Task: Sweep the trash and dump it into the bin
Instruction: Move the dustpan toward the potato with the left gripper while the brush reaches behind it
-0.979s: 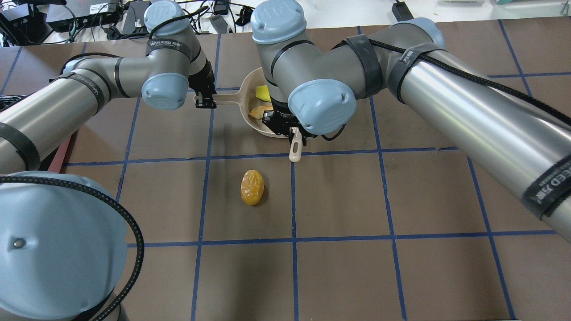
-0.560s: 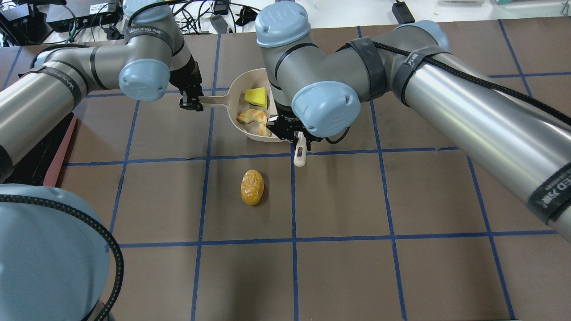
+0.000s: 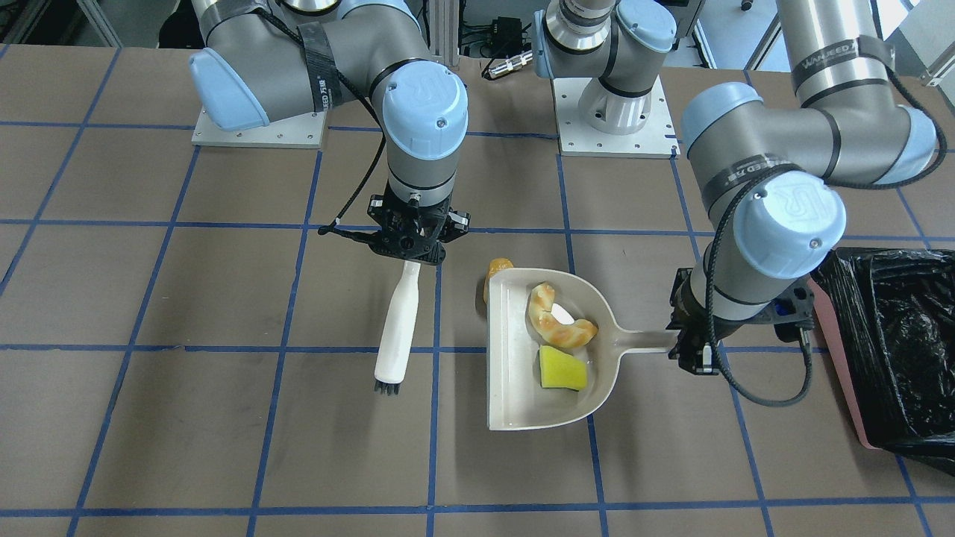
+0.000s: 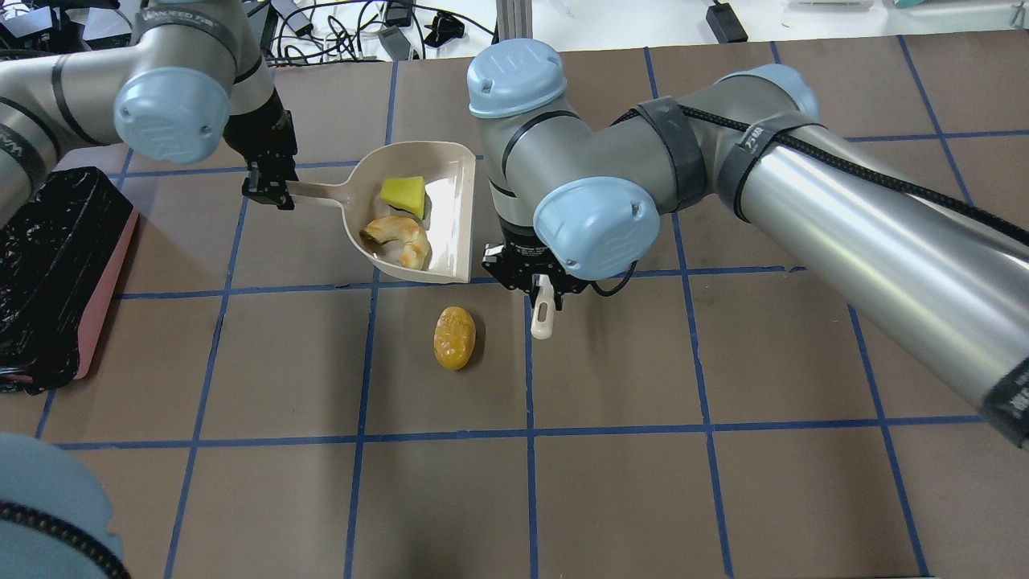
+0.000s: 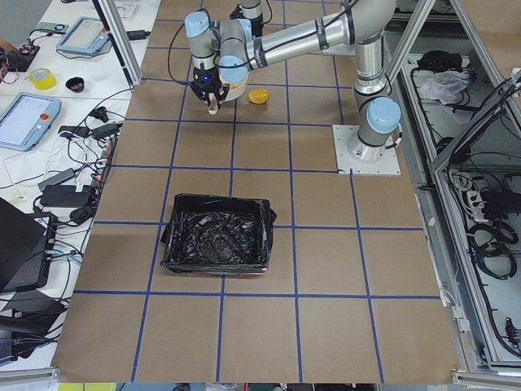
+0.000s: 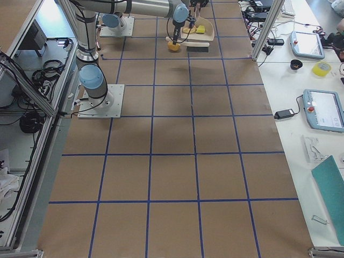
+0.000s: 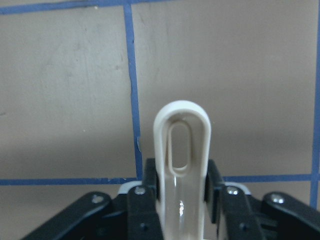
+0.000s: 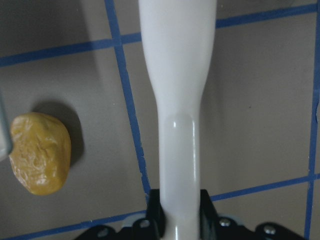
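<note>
My left gripper (image 4: 269, 190) is shut on the handle (image 7: 182, 145) of the beige dustpan (image 4: 452, 241). In the pan lie a curved tan croissant (image 4: 395, 236) and a yellow sponge wedge (image 4: 404, 194). The golden-brown bread roll (image 4: 455, 338) sits on the table just outside the pan's open edge; the front-facing view shows the bread roll (image 3: 498, 270) half hidden behind the pan's rim (image 3: 515, 380). My right gripper (image 4: 535, 283) is shut on a white-handled brush (image 3: 395, 328), right of the roll. The bin (image 4: 48, 257), pink with a black bag, stands on the table, left of the pan.
The brown table is marked with a blue tape grid (image 4: 529, 434). Both arm bases (image 3: 612, 112) are bolted at the robot's side. Cables and devices (image 4: 386, 32) crowd the far edge beyond the pan. Tablets and tape rolls (image 6: 317, 102) lie on side benches.
My left arm has carried the dustpan with the croissant and sponge leftward, away from the brush. My right gripper and brush have shifted slightly nearer. The roll has not moved.
</note>
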